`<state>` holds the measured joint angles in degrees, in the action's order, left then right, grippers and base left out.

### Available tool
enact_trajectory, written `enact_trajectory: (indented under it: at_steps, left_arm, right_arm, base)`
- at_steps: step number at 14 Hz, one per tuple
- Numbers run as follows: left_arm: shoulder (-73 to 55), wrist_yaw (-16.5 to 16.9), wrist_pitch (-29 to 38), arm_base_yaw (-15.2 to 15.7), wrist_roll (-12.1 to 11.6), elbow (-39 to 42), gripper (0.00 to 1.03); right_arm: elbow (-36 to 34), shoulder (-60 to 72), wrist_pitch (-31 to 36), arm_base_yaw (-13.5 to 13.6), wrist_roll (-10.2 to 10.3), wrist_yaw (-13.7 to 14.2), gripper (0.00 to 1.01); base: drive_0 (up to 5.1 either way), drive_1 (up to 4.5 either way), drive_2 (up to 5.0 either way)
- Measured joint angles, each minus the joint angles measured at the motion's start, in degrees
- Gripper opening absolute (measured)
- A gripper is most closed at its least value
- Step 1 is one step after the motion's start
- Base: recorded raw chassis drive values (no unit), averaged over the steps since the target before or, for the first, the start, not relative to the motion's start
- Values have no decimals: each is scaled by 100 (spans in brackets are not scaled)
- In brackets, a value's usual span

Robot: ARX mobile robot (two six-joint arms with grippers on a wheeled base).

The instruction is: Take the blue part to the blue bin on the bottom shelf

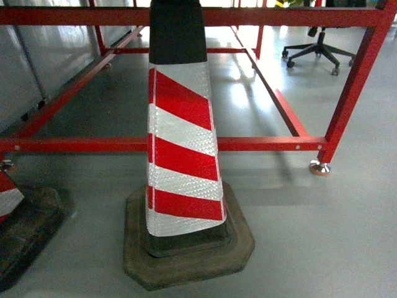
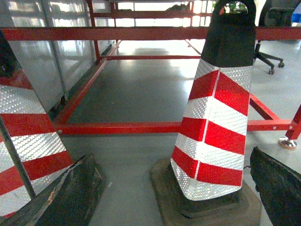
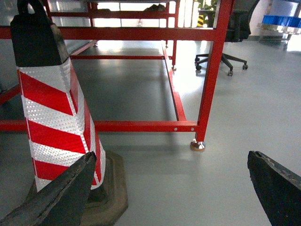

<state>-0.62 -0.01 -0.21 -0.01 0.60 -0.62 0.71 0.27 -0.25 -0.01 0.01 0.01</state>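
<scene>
The blue part, the blue bin and the bottom shelf are out of view in all three views. In the left wrist view my left gripper is open, its dark fingers spread wide with a red-and-white cone on its rubber base in view between them. My right gripper is open too, and its black fingers frame empty floor. Neither gripper shows in the head view.
A red-and-white traffic cone on a heavy rubber base stands close in front. A second cone is at the left. Behind them runs a low red steel frame with a levelling foot. An office chair and distant blue containers are at the far right.
</scene>
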Motion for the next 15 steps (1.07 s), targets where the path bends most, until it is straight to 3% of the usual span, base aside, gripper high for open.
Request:
enact_trajectory:
  at_steps: [15]
  left_arm:
    - [0, 0, 0, 0, 0, 0, 98]
  right_arm:
    - [0, 0, 0, 0, 0, 0, 98]
  base:
    - [0, 0, 0]
